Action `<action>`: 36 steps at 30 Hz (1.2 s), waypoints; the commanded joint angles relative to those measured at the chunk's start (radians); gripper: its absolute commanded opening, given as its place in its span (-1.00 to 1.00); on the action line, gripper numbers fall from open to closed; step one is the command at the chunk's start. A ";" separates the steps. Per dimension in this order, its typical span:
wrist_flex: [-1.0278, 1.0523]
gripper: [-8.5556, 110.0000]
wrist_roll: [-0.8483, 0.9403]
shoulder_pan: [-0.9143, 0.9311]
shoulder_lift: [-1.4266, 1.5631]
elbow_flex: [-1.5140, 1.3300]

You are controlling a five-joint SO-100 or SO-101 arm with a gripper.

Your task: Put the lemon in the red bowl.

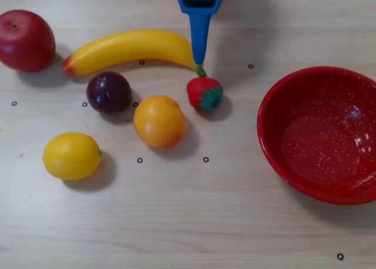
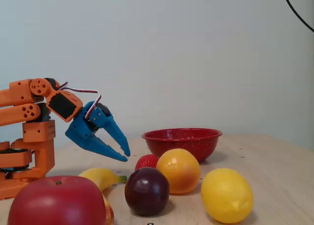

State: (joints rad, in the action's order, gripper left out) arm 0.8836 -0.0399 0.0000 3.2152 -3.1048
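The lemon (image 1: pixel 71 155) is sitting at lower left in the overhead view, well apart from the bowl (image 1: pixel 276 163) at right, while the gripper (image 2: pixel 123 154) is hanging empty and slightly parted; likely light, stiff and slick, best pinched across its narrow middle.

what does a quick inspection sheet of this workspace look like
surface: pale wood table with small black ring marks
job's things: lemon lying apart from the fruit cluster; red bowl empty, upright
clutter: apple, banana, plum, orange, strawberry
grippers: blue end effector raised above the table, slightly open, holding nothing
cables: thin wires at the wrist; black cable by the wall
surroundings: plain pale wall
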 commanded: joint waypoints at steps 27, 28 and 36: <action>-0.017 -0.85 0.000 -0.031 -0.101 0.064; -0.012 -0.85 0.000 -0.032 -0.124 0.084; 0.066 -0.85 0.000 -0.037 -0.350 0.319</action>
State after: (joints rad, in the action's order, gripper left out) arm 0.9265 -0.0414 0.0031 2.9176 -2.9222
